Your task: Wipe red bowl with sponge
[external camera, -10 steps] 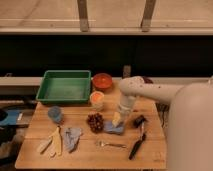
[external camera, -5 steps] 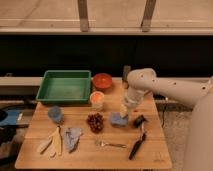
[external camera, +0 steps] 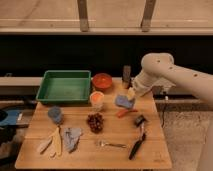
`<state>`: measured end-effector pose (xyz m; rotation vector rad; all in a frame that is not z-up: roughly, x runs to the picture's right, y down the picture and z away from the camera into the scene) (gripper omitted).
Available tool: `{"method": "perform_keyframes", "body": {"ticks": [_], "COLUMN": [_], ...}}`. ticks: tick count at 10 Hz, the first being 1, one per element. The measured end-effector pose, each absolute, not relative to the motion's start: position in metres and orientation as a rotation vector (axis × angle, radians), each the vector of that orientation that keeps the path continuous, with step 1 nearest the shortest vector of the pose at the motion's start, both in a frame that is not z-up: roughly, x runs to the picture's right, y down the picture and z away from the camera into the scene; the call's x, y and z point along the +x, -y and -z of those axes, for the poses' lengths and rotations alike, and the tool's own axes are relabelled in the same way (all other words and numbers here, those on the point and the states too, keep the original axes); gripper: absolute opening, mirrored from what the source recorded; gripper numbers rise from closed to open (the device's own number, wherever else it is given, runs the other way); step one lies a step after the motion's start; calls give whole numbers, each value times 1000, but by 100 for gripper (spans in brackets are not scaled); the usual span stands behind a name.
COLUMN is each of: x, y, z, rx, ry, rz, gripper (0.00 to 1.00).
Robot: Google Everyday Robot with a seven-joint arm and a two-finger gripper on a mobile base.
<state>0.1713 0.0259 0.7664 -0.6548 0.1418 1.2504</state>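
The red bowl (external camera: 102, 80) sits at the back of the wooden table (external camera: 150, 152), just right of the green tray. My gripper (external camera: 129, 95) hangs to the bowl's right and slightly nearer the front, shut on the top of the blue-grey sponge (external camera: 121, 103). The sponge hangs off the table, to the right of the orange-topped cup, and does not touch the bowl. My white arm reaches in from the right edge.
A green tray (external camera: 65, 86) stands at back left. An orange-topped cup (external camera: 97, 99), a blue cup (external camera: 55, 114), a dark cluster (external camera: 95, 121), a grey cloth (external camera: 71, 136), a fork (external camera: 111, 145) and a black brush (external camera: 137, 140) are spread about. A dark bottle (external camera: 126, 76) stands behind my gripper.
My gripper has risen and moved back toward the red bowl, carrying the sponge up off the table's middle. The arm has swung away from the front.
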Motion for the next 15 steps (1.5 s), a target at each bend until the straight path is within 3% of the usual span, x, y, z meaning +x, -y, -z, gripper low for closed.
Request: {"method": "perform_keyframes", "body": {"ticks": [5, 10, 15], "x": [158, 159, 175], "y": [55, 52, 62], "z": [-744, -746, -773], "rx": [-558, -561, -561], "ry": [1, -5, 59], "rz": [-1284, -1286, -1339], "gripper": [0, 0, 0]}}
